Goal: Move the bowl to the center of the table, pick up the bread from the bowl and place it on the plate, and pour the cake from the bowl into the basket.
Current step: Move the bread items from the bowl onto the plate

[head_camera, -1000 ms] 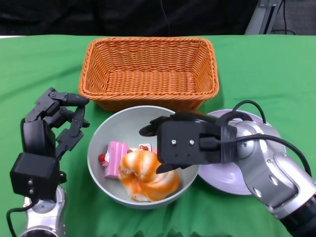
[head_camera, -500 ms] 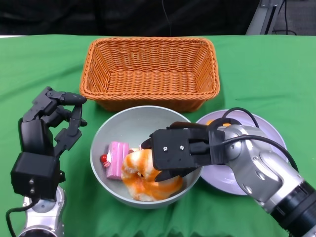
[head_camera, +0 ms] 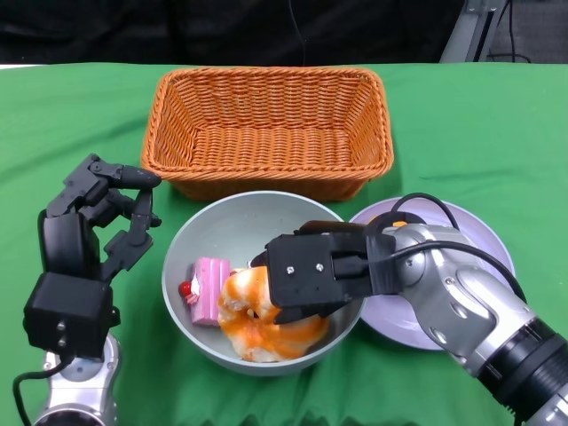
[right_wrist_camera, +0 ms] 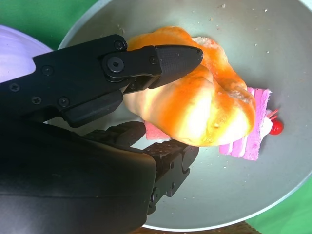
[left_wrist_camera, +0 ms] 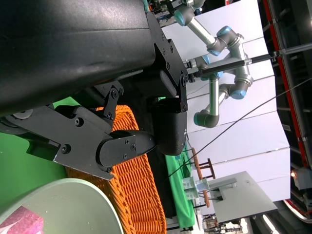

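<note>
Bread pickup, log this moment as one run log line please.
step: bread pickup | right hand: fingers around bread in bowl | left hand: closed, beside bowl | cake: in bowl | plate: no bread yet

Nothing readable is showing anywhere: no words, labels, brands or numbers in any of the three views.
</note>
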Motion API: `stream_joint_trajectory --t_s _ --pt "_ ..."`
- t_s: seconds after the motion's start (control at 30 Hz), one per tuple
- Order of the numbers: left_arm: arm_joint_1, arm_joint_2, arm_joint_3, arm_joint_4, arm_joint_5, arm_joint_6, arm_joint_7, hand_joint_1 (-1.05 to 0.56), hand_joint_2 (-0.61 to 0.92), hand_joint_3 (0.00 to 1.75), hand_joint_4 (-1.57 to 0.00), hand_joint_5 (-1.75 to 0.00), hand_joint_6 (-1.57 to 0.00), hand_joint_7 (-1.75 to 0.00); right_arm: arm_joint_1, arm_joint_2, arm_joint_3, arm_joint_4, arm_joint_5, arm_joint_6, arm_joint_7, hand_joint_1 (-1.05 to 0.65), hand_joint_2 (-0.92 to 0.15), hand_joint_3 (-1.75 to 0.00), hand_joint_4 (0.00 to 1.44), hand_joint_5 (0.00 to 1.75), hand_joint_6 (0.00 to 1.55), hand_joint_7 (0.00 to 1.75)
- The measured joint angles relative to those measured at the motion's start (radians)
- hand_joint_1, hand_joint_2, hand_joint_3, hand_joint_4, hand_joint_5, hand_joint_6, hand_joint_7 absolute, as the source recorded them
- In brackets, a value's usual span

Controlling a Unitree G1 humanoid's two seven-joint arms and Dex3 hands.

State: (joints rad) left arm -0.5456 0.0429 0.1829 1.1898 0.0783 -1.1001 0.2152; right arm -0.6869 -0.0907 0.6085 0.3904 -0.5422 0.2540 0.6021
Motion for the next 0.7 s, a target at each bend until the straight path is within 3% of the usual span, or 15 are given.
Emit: stream_joint_trajectory --t_s 0.27,0.33,0.4,0.47,0.53,0.6,0.7 --pt "0.000 -0.003 -0.002 -0.014 0.004 0.000 0.029 -0.17 0.68 0.86 -0.83 -1.57 -0.82 -1.25 0.007 0.016 -0.001 0.017 0.004 -0.021 -0.065 -0.71 -0.92 -0.12 0.68 0.10 0.44 0.04" --pt "0.000 -0.003 -0.004 -0.014 0.004 0.000 0.034 -0.18 0.68 0.86 -0.83 -1.55 -0.81 -1.25 0.017 0.024 -0.005 0.017 0.003 -0.022 -0.102 -0.59 -0.90 -0.05 0.92 0.22 0.57 0.06" --pt "0.000 -0.003 -0.006 -0.014 0.005 0.000 0.036 -0.18 0.69 0.86 -0.83 -1.55 -0.81 -1.25 0.034 0.038 -0.013 0.017 0.000 -0.022 -0.166 -0.48 -0.88 -0.02 1.02 0.29 0.66 0.07" --pt "0.000 -0.003 -0.007 -0.014 0.006 0.000 0.037 -0.18 0.69 0.86 -0.83 -1.54 -0.81 -1.25 0.048 0.050 -0.017 0.017 -0.004 -0.023 -0.217 -0.40 -0.88 0.00 0.99 0.50 0.74 0.03" --pt "0.000 -0.003 -0.007 -0.014 0.003 0.000 0.036 -0.17 0.69 0.86 -0.83 -1.54 -0.81 -1.25 0.058 0.060 -0.025 0.022 -0.004 -0.042 -0.261 -0.29 -0.90 -0.01 0.85 0.73 0.86 0.04" --pt "0.000 -0.003 -0.007 -0.014 0.000 0.000 0.035 -0.17 0.69 0.87 -0.83 -1.53 -0.81 -1.25 0.065 0.067 -0.035 0.031 -0.002 -0.069 -0.297 -0.25 -0.91 -0.04 0.75 0.73 0.95 0.07" --pt "0.000 -0.003 -0.007 -0.014 -0.003 0.000 0.034 -0.17 0.68 0.86 -0.83 -1.52 -0.81 -1.24 0.082 0.070 -0.048 0.050 0.005 -0.130 -0.358 -0.20 -0.92 -0.06 0.77 0.73 1.06 0.08"
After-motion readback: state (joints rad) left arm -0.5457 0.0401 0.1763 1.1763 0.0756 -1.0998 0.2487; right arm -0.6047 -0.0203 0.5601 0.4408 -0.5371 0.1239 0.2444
